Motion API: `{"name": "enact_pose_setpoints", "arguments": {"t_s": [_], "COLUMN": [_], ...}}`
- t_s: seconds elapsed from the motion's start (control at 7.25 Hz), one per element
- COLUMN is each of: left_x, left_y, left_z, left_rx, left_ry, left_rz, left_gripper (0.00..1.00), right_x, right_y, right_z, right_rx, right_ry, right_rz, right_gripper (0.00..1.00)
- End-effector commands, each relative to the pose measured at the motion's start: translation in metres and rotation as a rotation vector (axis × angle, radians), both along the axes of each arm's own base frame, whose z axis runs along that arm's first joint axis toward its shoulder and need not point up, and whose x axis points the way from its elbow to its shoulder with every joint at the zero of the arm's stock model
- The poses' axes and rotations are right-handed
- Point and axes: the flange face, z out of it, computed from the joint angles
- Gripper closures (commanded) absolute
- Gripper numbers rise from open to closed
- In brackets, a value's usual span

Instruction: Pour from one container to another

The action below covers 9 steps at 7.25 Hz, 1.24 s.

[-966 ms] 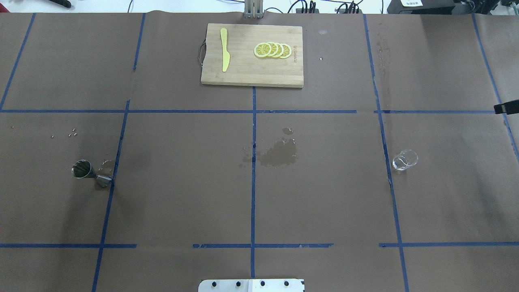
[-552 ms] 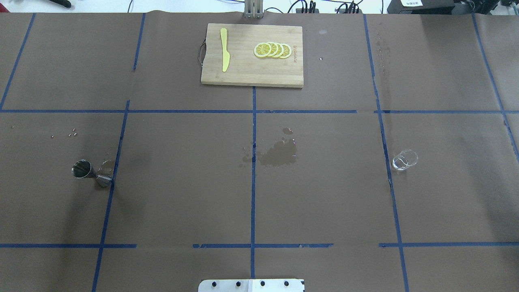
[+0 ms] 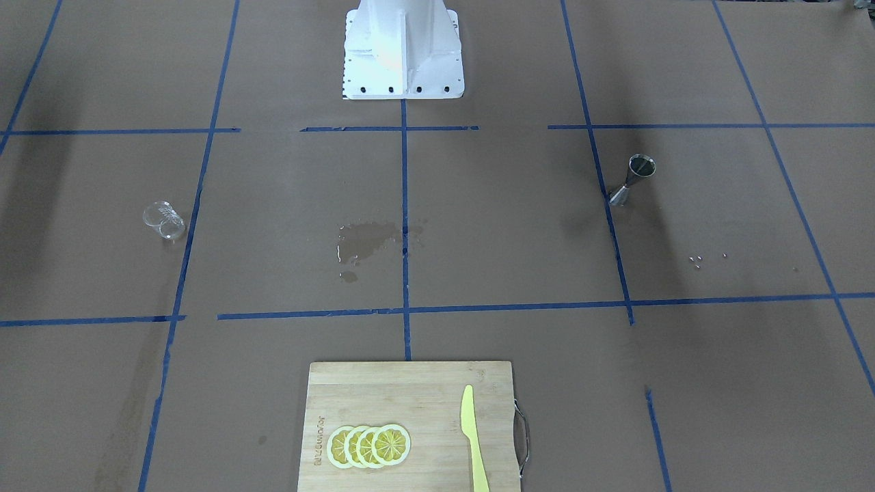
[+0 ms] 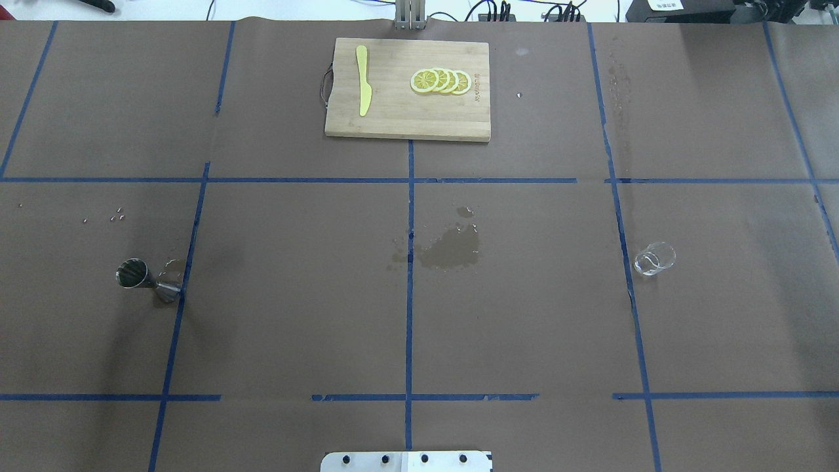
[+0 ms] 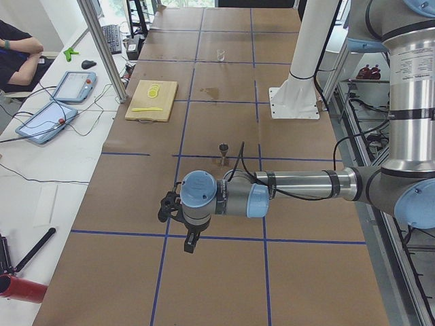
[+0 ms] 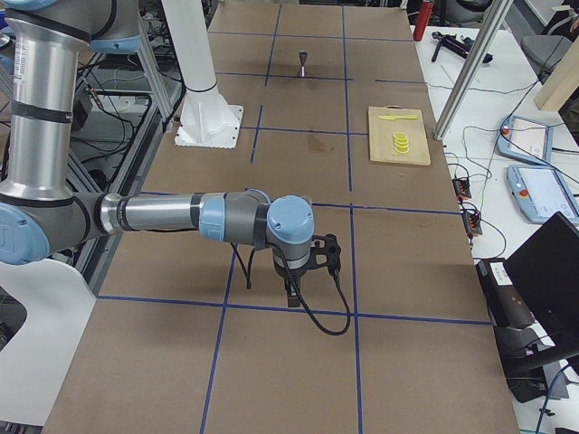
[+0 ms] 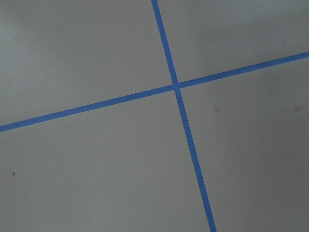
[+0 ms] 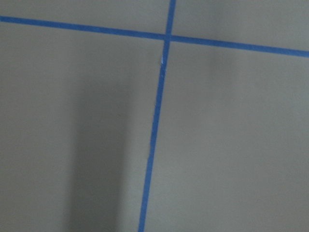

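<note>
**Front-facing view.** The glass tumbler (image 3: 164,220) stands at nine o'clock on the counter (image 3: 506,225). The steel jigger (image 3: 632,180) stands at two o'clock, well apart from it. A wet patch (image 3: 366,240) darkens the paper between them, near the centre. No arm shows here, and I cannot tell whether either vessel holds liquid.

**Overhead view.** The jigger is at nine o'clock and the tumbler at three. A second ago a dark tip poked in at the frame's three o'clock edge, beyond the tumbler. It is gone now, and neither vessel has shifted. I read that as the right arm drawing out sideways and leaving the tumbler unheld. The cutting board (image 4: 406,111) lies at twelve o'clock.

**Left side view.** The left gripper (image 5: 189,244) hangs high over the counter at six o'clock of the jigger, clear of it. I cannot tell how its jaws stand.

**Right side view.** The right gripper (image 6: 291,297) points down just above a line of blue tape. I cannot tell the state of its jaws either.

**Wrist views.** Both show only brown paper and crossing tape (image 7: 176,87).

With both arms out at the counter's ends and the vessels standing free, no pour is under way. It is either finished, with some liquid spilled, or not yet begun.
</note>
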Motion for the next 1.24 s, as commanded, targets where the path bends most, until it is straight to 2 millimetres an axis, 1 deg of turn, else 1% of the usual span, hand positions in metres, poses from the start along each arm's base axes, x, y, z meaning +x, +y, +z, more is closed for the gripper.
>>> {"name": "enact_pose_setpoints", "arguments": {"t_s": [0.0, 0.14, 0.41, 0.55, 0.69, 0.83, 1.1], "left_x": [0.0, 0.0, 0.0, 0.001, 0.0, 0.0, 0.008], "left_y": [0.0, 0.002, 0.005, 0.006, 0.001, 0.004, -0.001], "left_z": [-0.002, 0.0, 0.005, 0.01, -0.002, 0.003, 0.001], "left_rx": [0.012, 0.013, -0.004, -0.012, 0.011, 0.0, -0.023], "left_ry": [-0.001, -0.001, 0.0, 0.002, -0.003, -0.004, 0.0], "left_rz": [0.004, 0.007, 0.006, 0.007, 0.007, 0.007, 0.0], "left_gripper": [0.0, 0.0, 0.0, 0.0, 0.0, 0.0, 0.0], "right_x": [-0.003, -0.014, -0.023, -0.024, -0.024, -0.026, -0.026], "right_y": [0.008, 0.003, -0.002, -0.006, -0.006, -0.007, -0.007], "right_z": [0.016, 0.015, 0.012, 0.01, 0.009, 0.01, 0.011], "right_rx": [-0.034, -0.014, 0.004, 0.016, 0.021, 0.018, 0.016], "right_ry": [0.043, 0.052, 0.052, 0.052, 0.051, 0.053, 0.052], "right_rz": [-0.019, -0.046, -0.066, -0.071, -0.072, -0.074, -0.076], "right_gripper": [0.0, 0.0, 0.0, 0.0, 0.0, 0.0, 0.0]}}
